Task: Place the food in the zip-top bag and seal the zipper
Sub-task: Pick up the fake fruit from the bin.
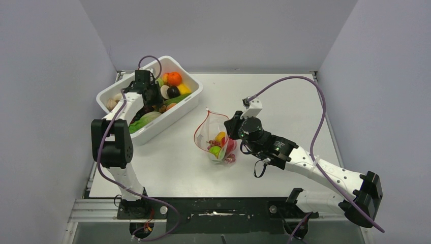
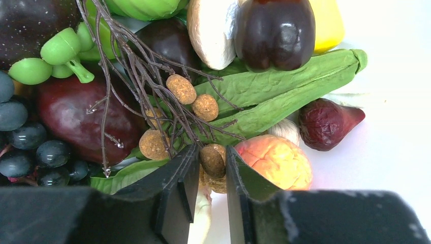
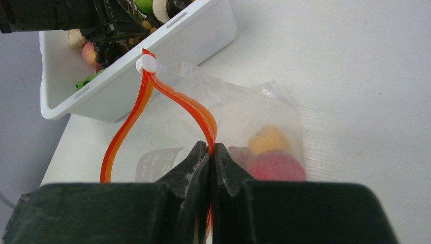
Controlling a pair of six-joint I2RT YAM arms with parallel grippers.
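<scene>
White table enclosed by plain grey-lilac walls, seen from above and from both wrists. At the far left stands a white rectangular plastic bin filled with toy foods. The left gripper is lowered into it. Its fingers are narrowed to the width of a small rough brown ball on a dark twig cluster and appear to press it from both sides. At the table's centre lies the small clear crinkly zip-top bag, already containing yellow, green and red pieces. The right gripper is pinched tight on the thin red-orange zipper, lifting one lip so that the mouth gapes toward the bin. The white slider tab sits at the far end.

Step in hand, as judged: loading, with sealing not begun. The next move calls for lifting the twig cluster free of neighbouring foods and carrying it into the held-open mouth.
</scene>
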